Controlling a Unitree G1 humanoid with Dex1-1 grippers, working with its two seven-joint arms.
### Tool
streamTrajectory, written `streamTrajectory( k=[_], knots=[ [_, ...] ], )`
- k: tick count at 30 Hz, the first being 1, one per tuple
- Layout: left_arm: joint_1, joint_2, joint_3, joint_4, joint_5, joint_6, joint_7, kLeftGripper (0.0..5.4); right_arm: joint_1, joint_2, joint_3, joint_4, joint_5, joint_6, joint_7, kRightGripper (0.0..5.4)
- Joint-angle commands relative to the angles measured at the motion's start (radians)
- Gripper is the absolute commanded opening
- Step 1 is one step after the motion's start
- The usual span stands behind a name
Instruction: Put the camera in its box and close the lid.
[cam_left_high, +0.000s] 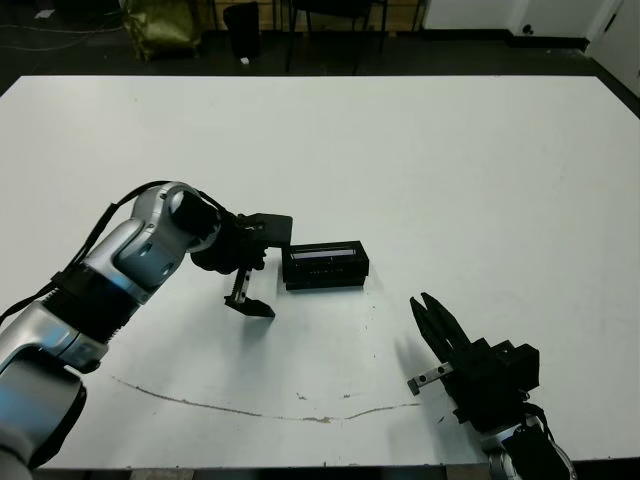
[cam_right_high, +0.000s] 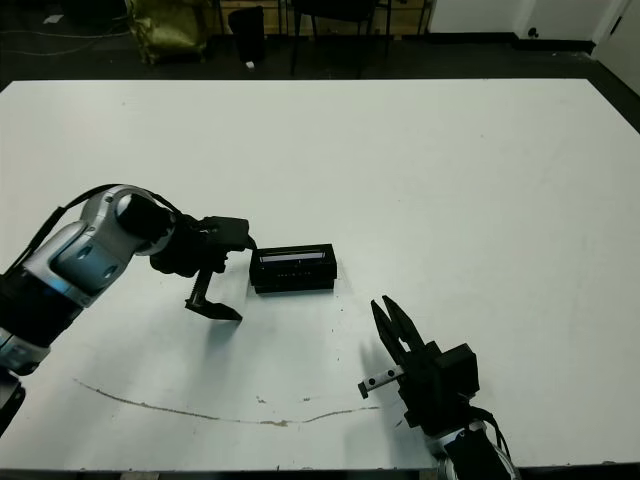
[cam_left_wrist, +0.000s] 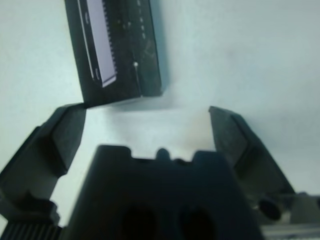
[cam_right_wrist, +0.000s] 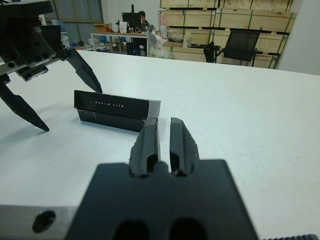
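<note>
**Right wrist view: closed box on the table, white lettering on its side**

Right wrist view gives the clearest look at the writing: a row of small white capital letters runs along the side of the lid (cam_right_wrist: 117, 105), reading roughly "OAK-D LITE", though the characters are too small to be sure of each one. No other label or brand can be made out in any view.

The lid sits squarely on the box (cam_right_wrist: 111, 120), which shows only as a darker band beneath it. From the head views the closed package lies near the middle of the white table (cam_left_high: 480, 180), its long side running left to right, with the glossy pale strip along the lid's top facing up. The camera itself cannot be seen in any view.

The left gripper (cam_left_high: 263, 270) hovers just beside the left end of the package, its two black fingers spread wide apart and grasping nothing; one fingertip (cam_left_high: 258, 308) points down toward the table in front of the package, the other lies close to the lid's left end. In the left wrist view both fingers flank bare table, with the package's end just beyond them.

The right gripper (cam_left_high: 428, 310) is well apart from the package, toward the robot's right and nearer the table's front edge. Its fingers are nearly closed, empty, pointing toward the package.

A thin dark scuff line (cam_left_high: 240, 408) curves across the table near the front edge.
</note>
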Motion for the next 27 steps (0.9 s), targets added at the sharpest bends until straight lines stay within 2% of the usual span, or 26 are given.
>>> streamTrajectory(
  k=[1,11,15,19,22,27],
  knots=[
    [0.069,0.014,-0.038,-0.023,-0.017,0.001,-0.056,5.37,0.031,-0.007,-0.002,0.007,-0.002,0.012,0.001,0.0],
    [0.071,0.014,-0.033,-0.035,0.003,0.032,-0.016,5.37,0.035,-0.009,-0.005,-0.01,-0.009,0.024,-0.003,0.0],
    [0.071,0.042,-0.039,-0.021,0.024,-0.015,-0.014,5.37,0.034,-0.006,-0.005,-0.003,-0.009,0.014,-0.003,0.0],
    [0.08,0.081,-0.036,-0.008,0.039,0.013,-0.014,5.37,0.036,-0.009,-0.006,-0.009,-0.008,0.026,-0.003,0.0],
    [0.091,0.121,-0.042,-0.016,0.066,-0.021,-0.004,5.37,0.037,-0.012,-0.008,-0.009,-0.007,0.026,0.0,0.0],
    [0.12,0.165,-0.032,-0.034,0.075,-0.026,0.0,5.37,0.031,-0.007,-0.009,0.014,-0.002,-0.003,0.006,0.0]
  ],
)
